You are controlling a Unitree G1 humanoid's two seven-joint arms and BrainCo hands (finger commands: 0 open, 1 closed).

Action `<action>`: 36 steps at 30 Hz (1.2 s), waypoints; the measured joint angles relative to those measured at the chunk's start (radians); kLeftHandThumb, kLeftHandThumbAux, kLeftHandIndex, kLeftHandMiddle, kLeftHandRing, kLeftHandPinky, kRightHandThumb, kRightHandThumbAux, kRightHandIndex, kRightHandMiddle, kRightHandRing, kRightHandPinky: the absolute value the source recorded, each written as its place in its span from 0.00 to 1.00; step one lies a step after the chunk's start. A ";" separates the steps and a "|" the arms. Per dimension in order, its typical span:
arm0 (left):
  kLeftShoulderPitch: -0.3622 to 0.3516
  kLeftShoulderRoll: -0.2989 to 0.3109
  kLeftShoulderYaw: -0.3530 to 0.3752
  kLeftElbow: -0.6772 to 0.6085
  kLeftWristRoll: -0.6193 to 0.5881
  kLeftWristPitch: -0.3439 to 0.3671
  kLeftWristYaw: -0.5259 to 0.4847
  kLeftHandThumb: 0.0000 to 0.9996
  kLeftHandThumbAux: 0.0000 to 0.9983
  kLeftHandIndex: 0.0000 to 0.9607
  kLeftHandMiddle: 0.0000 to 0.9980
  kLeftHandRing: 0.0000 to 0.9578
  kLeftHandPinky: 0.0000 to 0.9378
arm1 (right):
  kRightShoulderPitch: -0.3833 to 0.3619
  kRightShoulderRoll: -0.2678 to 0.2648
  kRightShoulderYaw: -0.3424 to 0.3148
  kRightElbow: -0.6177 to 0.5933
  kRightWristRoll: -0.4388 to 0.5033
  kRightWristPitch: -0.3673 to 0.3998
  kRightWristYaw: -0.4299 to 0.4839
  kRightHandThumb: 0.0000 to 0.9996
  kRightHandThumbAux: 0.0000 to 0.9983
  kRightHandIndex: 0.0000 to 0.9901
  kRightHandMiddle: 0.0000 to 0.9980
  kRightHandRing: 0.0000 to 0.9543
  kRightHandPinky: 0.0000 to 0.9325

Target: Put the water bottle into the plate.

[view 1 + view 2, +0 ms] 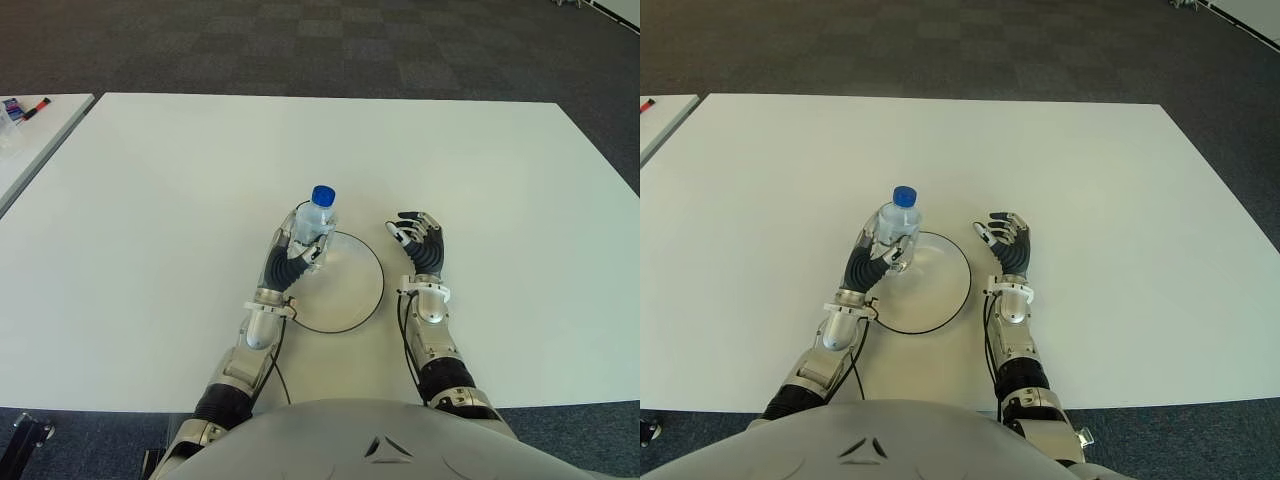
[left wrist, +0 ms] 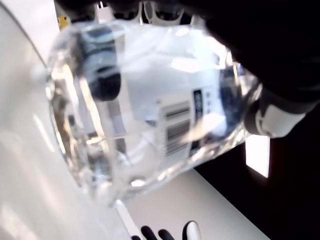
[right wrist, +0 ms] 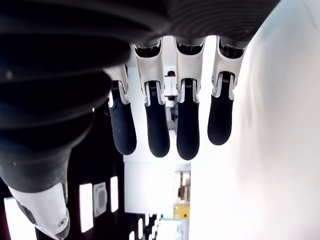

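A clear water bottle (image 1: pixel 316 220) with a blue cap stands upright at the far left edge of the white plate (image 1: pixel 350 290), which has a dark rim. My left hand (image 1: pixel 295 245) is shut on the bottle's body, its fingers wrapped around it. The left wrist view is filled with the bottle (image 2: pixel 145 110) and its barcode label. Whether the bottle's base touches the plate is hidden by the hand. My right hand (image 1: pixel 420 245) shows just right of the plate, its fingers (image 3: pixel 170 125) extended and holding nothing.
The white table (image 1: pixel 180 170) stretches wide around the plate. A second table (image 1: pixel 30 130) at the far left carries small items, including a red marker (image 1: pixel 35 106). Dark carpet lies beyond the far edge.
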State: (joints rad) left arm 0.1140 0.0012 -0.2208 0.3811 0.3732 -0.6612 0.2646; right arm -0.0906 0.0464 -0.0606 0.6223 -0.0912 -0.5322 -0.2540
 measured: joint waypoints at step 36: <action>0.017 0.003 -0.010 0.045 0.021 -0.068 0.012 0.80 0.53 0.24 0.40 0.41 0.42 | 0.002 0.008 0.005 -0.001 -0.002 0.001 0.001 0.69 0.73 0.42 0.41 0.46 0.47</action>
State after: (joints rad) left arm 0.1310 0.0042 -0.2304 0.4257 0.3944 -0.7287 0.2765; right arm -0.0891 0.0544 -0.0556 0.6208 -0.0929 -0.5307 -0.2528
